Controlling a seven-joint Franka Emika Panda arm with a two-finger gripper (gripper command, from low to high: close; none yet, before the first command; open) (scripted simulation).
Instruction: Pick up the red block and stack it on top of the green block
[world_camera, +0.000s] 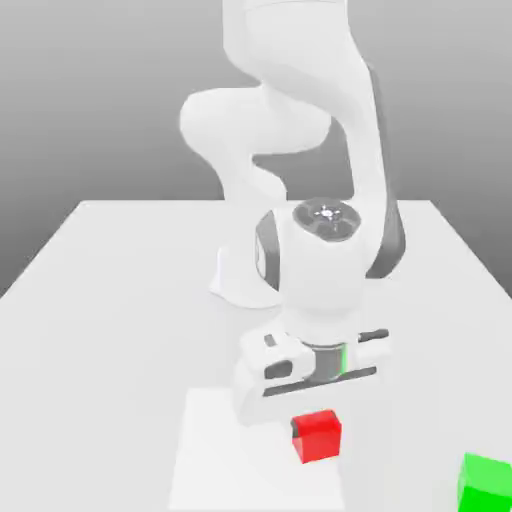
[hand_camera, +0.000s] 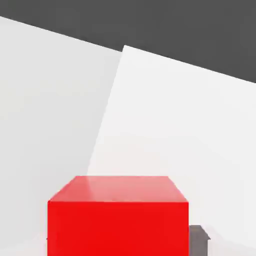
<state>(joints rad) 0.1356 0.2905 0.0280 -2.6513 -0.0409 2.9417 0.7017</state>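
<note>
Here at the exterior view's front middle, a white sheet (world_camera: 225, 450) lies on the worktop (world_camera: 90, 370); over it the jaws (world_camera: 306, 428) are clamped on the red block (world_camera: 318, 437), a cube, turned slightly askew! And far right, near the front, sits the green block (world_camera: 487, 486).

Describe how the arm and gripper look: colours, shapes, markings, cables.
The arm is glossy white with thick, rounded links, dark grey panels along one link and a dark round cap at the wrist. The gripper has a wide white hand body with black slots; a small green strip sits beside its dark collar. No loose cables visible.
</note>
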